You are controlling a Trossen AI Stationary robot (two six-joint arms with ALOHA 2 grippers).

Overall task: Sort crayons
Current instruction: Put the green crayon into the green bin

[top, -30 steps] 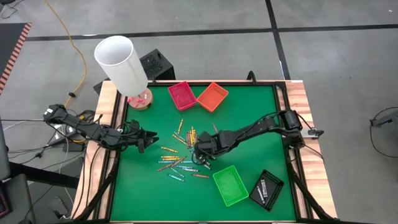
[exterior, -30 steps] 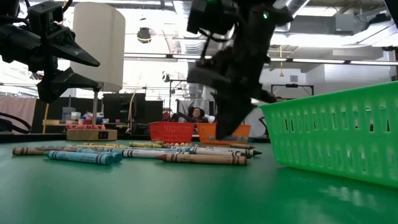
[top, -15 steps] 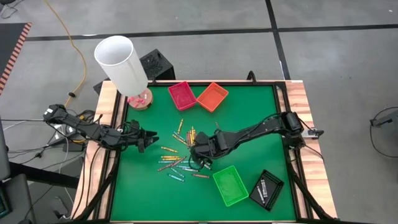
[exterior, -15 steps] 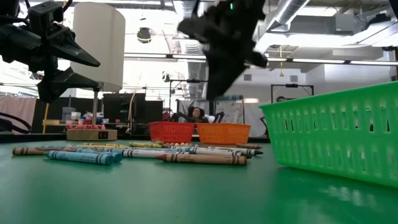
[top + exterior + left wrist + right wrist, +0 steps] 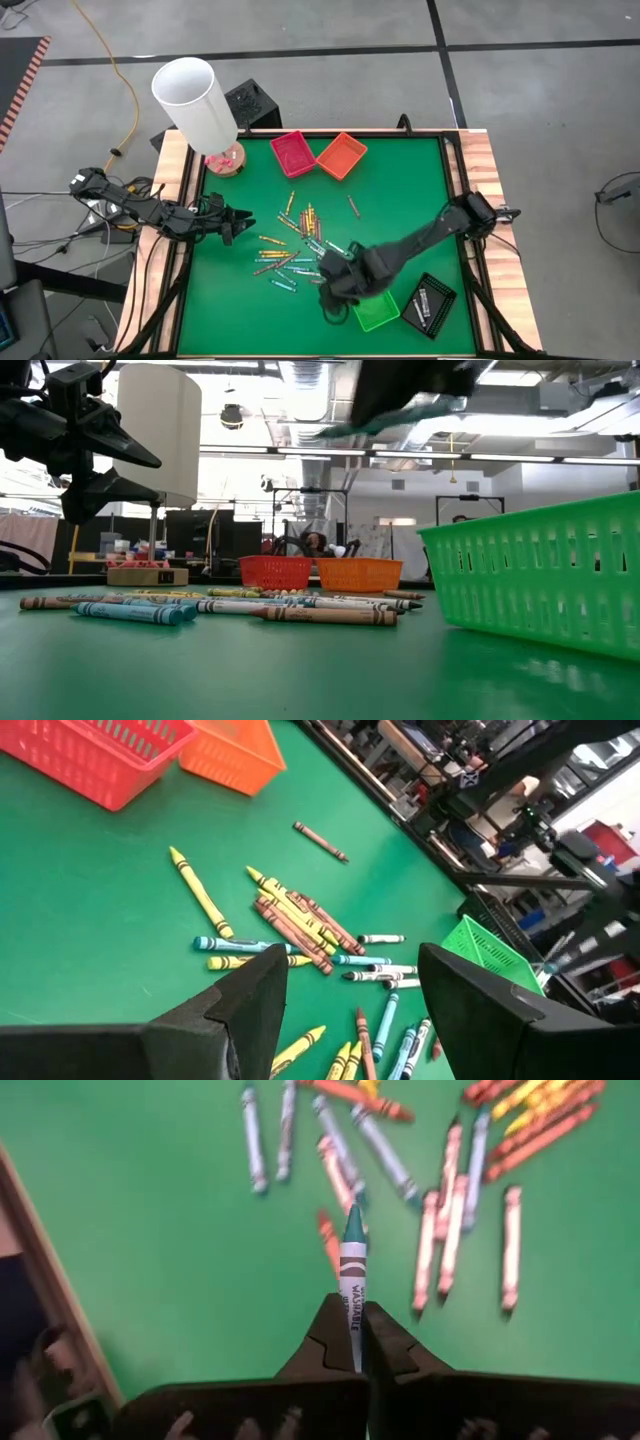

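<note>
Now the right gripper (image 5: pixel 352 1342), clamped on a green crayon (image 5: pixel 352 1270), hovers at the green tray (image 5: pixel 378 312); it should release low over it. Left gripper (image 5: pixel 345 982) waits open, far left.

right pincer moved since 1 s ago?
Yes. The right pincer, shut on a green crayon, left the crayon pile toward the green tray.

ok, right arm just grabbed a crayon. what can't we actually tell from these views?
- High view: right gripper and its teal crayon are hidden by the arm.
- Low view: green basket contents sit behind its wall.
- High view: black tray contents are too small to identify.
- Low view: right arm is blurred.
</note>
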